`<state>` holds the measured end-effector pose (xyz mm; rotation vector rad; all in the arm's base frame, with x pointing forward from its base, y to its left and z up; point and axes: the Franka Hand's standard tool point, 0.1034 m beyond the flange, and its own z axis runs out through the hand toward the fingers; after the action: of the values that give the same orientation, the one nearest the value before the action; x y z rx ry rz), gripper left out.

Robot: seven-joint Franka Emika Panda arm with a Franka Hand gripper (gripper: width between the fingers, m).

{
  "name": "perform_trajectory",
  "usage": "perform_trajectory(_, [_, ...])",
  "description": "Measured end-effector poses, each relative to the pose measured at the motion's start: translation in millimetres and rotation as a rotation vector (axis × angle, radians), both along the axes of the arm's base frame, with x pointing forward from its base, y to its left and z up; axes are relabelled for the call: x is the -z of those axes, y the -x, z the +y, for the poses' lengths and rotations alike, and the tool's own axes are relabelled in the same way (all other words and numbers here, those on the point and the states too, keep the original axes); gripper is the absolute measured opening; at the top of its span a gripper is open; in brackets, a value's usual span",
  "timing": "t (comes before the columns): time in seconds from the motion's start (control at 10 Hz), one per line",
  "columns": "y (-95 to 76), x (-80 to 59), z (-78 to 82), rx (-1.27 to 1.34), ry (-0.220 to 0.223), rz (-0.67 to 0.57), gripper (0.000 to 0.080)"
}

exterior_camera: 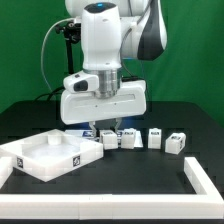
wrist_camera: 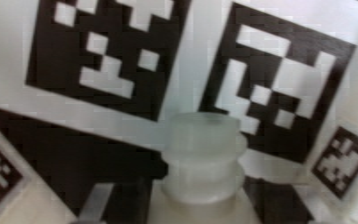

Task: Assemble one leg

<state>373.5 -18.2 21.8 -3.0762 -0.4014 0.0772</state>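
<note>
My gripper (exterior_camera: 106, 130) is down among a row of small white tagged legs on the black table. It stands over the leftmost leg (exterior_camera: 110, 141) in the exterior view. In the wrist view my gripper (wrist_camera: 202, 200) has that leg's white rounded peg (wrist_camera: 208, 152) between its dark fingers (wrist_camera: 133, 200), which lie flush against its sides. Large black-and-white tags (wrist_camera: 108, 50) fill the view beyond the peg. Three more legs (exterior_camera: 131, 137), (exterior_camera: 155, 137), (exterior_camera: 177, 142) stand to the exterior view's right.
A large flat square white panel with a raised rim (exterior_camera: 30, 165) lies at the exterior view's left, close to the gripper. A white border rail (exterior_camera: 205, 185) runs along the table's front and right.
</note>
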Motion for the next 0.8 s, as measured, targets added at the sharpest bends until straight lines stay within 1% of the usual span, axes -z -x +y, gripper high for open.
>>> perform_trajectory(0.2, [3.2, 8.0, -6.8, 0.015, 0.004, 0.015, 0.0287])
perform_trajectory(0.3, [5.0, 10.2, -6.2, 0.015, 0.007, 0.017, 0.0287])
perform_trajectory(0.4, [5.0, 10.4, -5.6, 0.011, 0.009, 0.013, 0.0287])
perform_trajectory(0.6, [4.9, 10.4, -9.8, 0.017, 0.009, 0.011, 0.0287])
perform_trajectory(0.7, [5.0, 10.5, -9.4, 0.017, 0.009, 0.012, 0.0307])
perform_trajectory(0.8, [5.0, 10.5, -9.4, 0.017, 0.009, 0.012, 0.0307])
